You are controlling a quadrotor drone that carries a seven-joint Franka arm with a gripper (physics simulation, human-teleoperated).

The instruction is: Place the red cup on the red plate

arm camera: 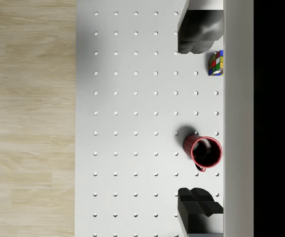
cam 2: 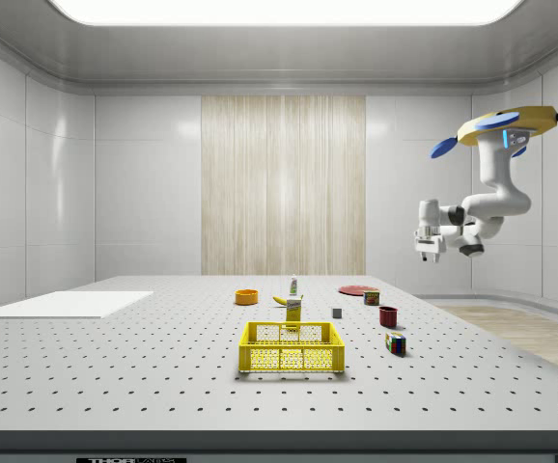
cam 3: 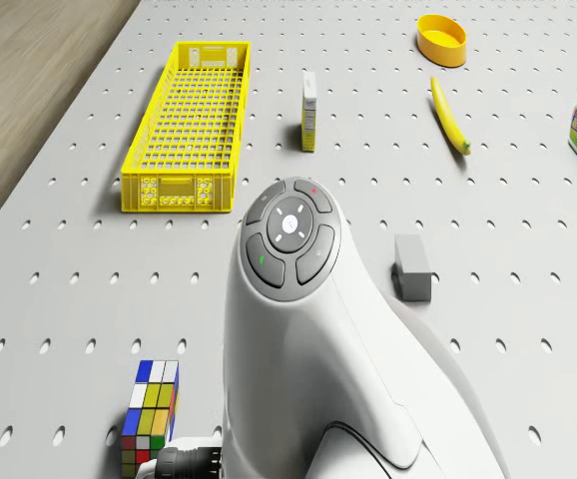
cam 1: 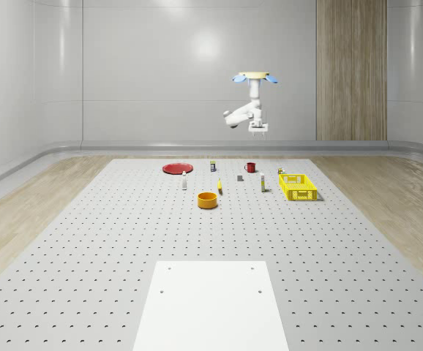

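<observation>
The drone (cam 1: 255,76) hovers above the red cup (arm camera: 203,151); its gripper (arm camera: 200,117), wide open and empty, suits the stiff, light rim

One red cup (arm camera: 205,152), one red plate (cam 1: 176,168), one yellow crate (cam 3: 189,128), one orange bowl (cam 1: 208,199).

In the drone view, the multicoloured puzzle cube (cam 3: 150,411) is partly hidden by part of the gripper, itself cut off by the frame's edge.
</observation>
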